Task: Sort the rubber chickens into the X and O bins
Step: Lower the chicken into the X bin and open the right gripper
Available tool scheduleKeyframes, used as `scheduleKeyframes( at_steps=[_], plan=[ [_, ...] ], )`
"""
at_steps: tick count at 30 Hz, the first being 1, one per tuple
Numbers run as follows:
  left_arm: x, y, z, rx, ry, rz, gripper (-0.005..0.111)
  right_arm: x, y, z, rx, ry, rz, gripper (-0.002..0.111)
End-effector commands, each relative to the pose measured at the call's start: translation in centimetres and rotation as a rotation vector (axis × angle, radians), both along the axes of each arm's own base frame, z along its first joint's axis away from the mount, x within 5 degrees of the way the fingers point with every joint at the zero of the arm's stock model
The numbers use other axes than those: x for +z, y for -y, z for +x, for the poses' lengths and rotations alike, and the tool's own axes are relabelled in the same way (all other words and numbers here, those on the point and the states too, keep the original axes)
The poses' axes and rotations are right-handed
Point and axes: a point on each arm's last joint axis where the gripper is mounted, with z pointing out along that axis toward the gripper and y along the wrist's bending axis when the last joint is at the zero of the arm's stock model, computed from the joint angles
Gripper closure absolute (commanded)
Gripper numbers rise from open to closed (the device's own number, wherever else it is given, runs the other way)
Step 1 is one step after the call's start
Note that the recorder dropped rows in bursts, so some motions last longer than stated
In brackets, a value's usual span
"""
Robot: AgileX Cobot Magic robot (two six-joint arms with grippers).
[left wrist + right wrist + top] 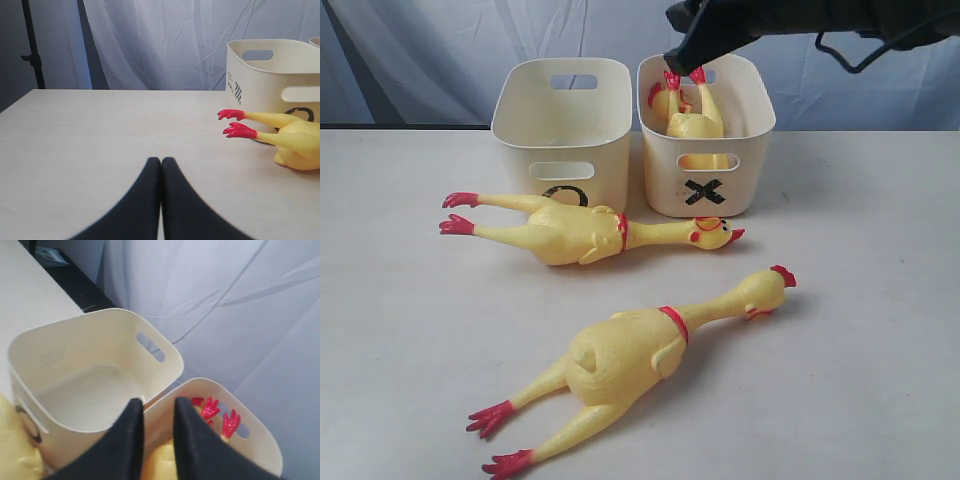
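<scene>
Two large rubber chickens lie on the table: one [588, 232] just in front of the bins, head to the right, and one [625, 355] nearer the front, lying diagonally. The O bin [560, 160] stands at the back left and is empty inside [90, 385]. In the X bin [740, 170] beside it a small chicken [693, 115] stands feet up, its red feet [220, 415] showing; more yellow lies beside it. My right gripper [678, 55] [157, 402] hovers open over the X bin's rim, holding nothing. Well above bare table, my left gripper [161, 161] is shut and empty.
A grey-blue curtain [420, 60] hangs behind the table. In the left wrist view the back chicken's red feet [235, 122] and the O bin [270, 75] lie off to one side. A dark stand [31, 50] rises beyond the table edge.
</scene>
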Motion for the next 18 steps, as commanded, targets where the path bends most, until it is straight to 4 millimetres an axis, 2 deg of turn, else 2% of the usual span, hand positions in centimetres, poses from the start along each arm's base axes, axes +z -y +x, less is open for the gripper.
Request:
scheduleKeyframes(
  at_steps=[1, 11, 18],
  plan=[
    [-0.1, 0.0, 0.0, 0.003, 0.006, -0.007, 0.107, 1.3, 0.3, -2.2, 0.110, -0.076, -0.057, 0.108],
    [-0.1, 0.0, 0.0, 0.003, 0.006, -0.007, 0.107, -1.1, 1.2, -4.9, 0.091, -0.523, -0.147, 0.108],
    [-0.1, 0.0, 0.0, 0.003, 0.006, -0.007, 0.107, -2.0, 1.8, -6.8, 0.070, -0.652, -0.121, 0.108]
  ],
)
